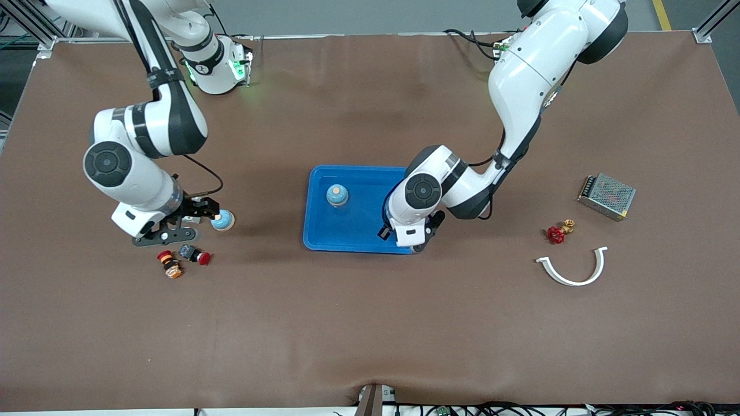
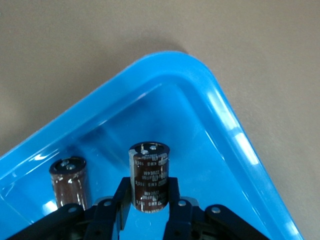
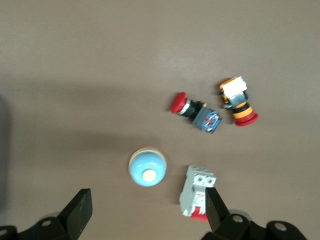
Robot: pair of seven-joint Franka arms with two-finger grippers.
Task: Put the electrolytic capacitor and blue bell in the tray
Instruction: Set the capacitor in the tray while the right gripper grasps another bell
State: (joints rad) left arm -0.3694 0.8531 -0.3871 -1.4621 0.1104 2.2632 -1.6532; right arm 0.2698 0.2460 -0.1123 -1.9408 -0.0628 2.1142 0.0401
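Observation:
The blue tray (image 1: 358, 225) lies mid-table. A blue bell (image 1: 337, 195) stands in it. My left gripper (image 1: 415, 241) is low over the tray's corner nearest the left arm's end. In the left wrist view it (image 2: 148, 200) is shut on an upright dark brown electrolytic capacitor (image 2: 148, 172) inside the tray's rim (image 2: 220, 100). A like dark cylinder (image 2: 69, 181) shows by the tray's wall, either a second capacitor or a reflection. My right gripper (image 1: 199, 211) is open over the table beside a second blue bell (image 1: 222, 220), which also shows in the right wrist view (image 3: 147, 167) just ahead of the gripper (image 3: 146, 195).
A white and red circuit breaker (image 3: 197, 199) lies beside one right finger. A red push button (image 1: 195, 255) and an orange one (image 1: 170, 264) lie nearer the front camera. Toward the left arm's end lie a mesh power supply (image 1: 606, 196), a red valve (image 1: 558, 232) and a white curved clip (image 1: 572, 268).

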